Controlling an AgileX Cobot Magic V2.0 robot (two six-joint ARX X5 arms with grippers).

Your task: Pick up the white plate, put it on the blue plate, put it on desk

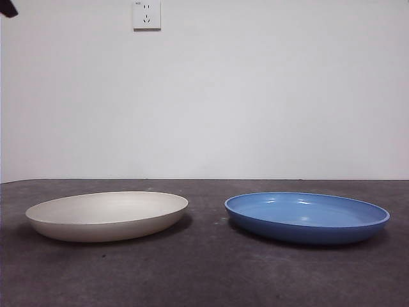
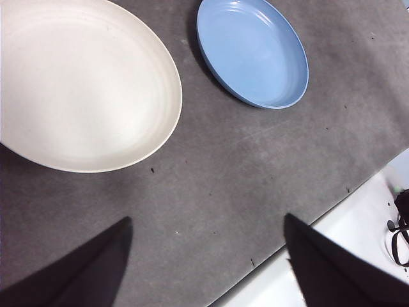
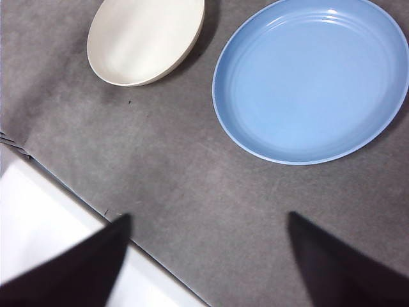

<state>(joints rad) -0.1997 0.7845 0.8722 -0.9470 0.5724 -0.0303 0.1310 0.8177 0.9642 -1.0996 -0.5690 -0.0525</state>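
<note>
The white plate (image 1: pixel 107 215) rests on the desk (image 1: pixel 204 275) at the left. The blue plate (image 1: pixel 307 217) rests on the desk at the right, apart from it. Both are empty. My left gripper (image 2: pixel 208 256) is open and empty, high above the desk near the white plate (image 2: pixel 80 83); the blue plate (image 2: pixel 252 51) lies beyond. My right gripper (image 3: pixel 208 256) is open and empty, high above the desk near the blue plate (image 3: pixel 312 80); the white plate (image 3: pixel 146 38) lies farther off. In the front view only a black tip (image 1: pixel 7 7) shows at the top left corner.
A white wall with a socket (image 1: pixel 146 14) stands behind the desk. The desk's edge and a white surface show in the left wrist view (image 2: pixel 358 224) and the right wrist view (image 3: pixel 38 204).
</note>
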